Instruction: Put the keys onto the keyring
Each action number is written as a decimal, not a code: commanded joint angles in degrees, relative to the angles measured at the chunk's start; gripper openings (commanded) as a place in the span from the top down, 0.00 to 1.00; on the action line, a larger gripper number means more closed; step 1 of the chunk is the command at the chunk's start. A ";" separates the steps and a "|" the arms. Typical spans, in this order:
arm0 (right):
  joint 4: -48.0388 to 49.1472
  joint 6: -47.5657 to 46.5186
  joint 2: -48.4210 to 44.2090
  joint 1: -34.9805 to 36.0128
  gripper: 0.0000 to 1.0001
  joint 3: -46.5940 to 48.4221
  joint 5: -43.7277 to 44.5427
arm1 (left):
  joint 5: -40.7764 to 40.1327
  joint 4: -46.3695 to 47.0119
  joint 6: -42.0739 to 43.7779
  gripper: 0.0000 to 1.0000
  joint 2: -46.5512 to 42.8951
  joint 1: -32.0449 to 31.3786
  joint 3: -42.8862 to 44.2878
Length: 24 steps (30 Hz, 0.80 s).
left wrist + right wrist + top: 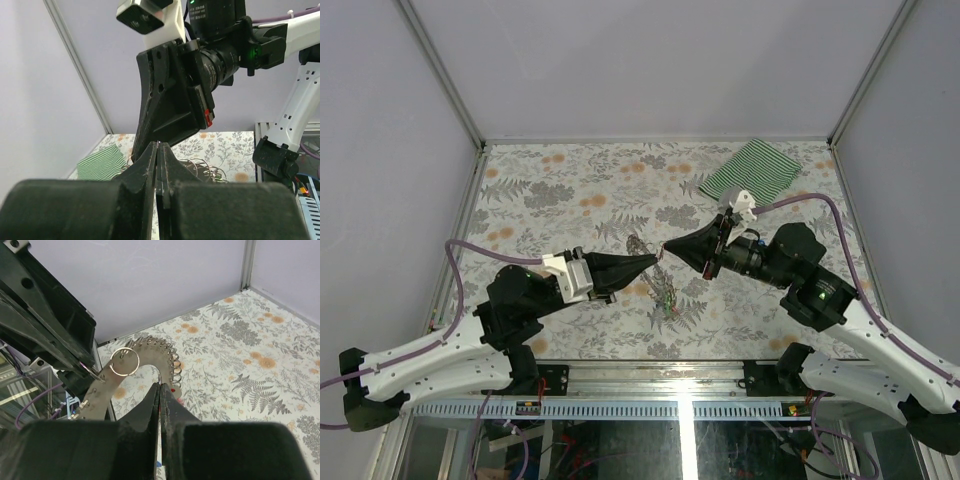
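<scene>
The keyring (145,352) is a grey metal arc edged with many small coiled rings; it hangs tilted above the table between the two arms. My left gripper (653,259) is shut, its tips pinching a small ring at the keyring's end (93,373). Tip to tip with it, my right gripper (160,384) is shut on a thin wire loop of a key; a red tag (173,389) shows just past its fingers. More rings and green-tagged keys (220,176) trail below onto the table (666,298). What the left fingertips (152,150) hold is hidden in that wrist view.
A green-striped cloth (750,170) lies at the back right of the flowered table (560,200). Grey walls with metal posts close in the left, back and right sides. The right arm's wrist (200,75) fills the space just ahead of the left gripper.
</scene>
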 commanded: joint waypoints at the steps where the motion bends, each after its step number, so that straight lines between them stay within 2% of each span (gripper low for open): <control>1: -0.02 1.19 0.19 -0.06 1.00 2.52 -0.14 | 1.81 8.41 1.32 1.00 -1.28 -0.29 -0.27; 8: 0.94 -2.54 -2.62 -0.06 1.00 0.19 2.19 | 2.01 7.83 1.70 1.00 -1.94 -0.26 -0.41; 14: 8.69 -9.35 -8.63 -0.13 1.00 -7.56 4.76 | 5.50 5.84 3.25 1.00 -2.28 -0.23 -0.14; 18: 0.28 -11.44 -8.46 -0.08 1.00 -6.71 8.78 | 6.65 3.20 3.09 1.00 -2.35 -0.26 0.90; 24: -7.77 -5.98 -7.59 -0.10 1.00 -7.48 10.57 | 6.64 0.51 1.34 1.00 -2.28 -0.28 1.82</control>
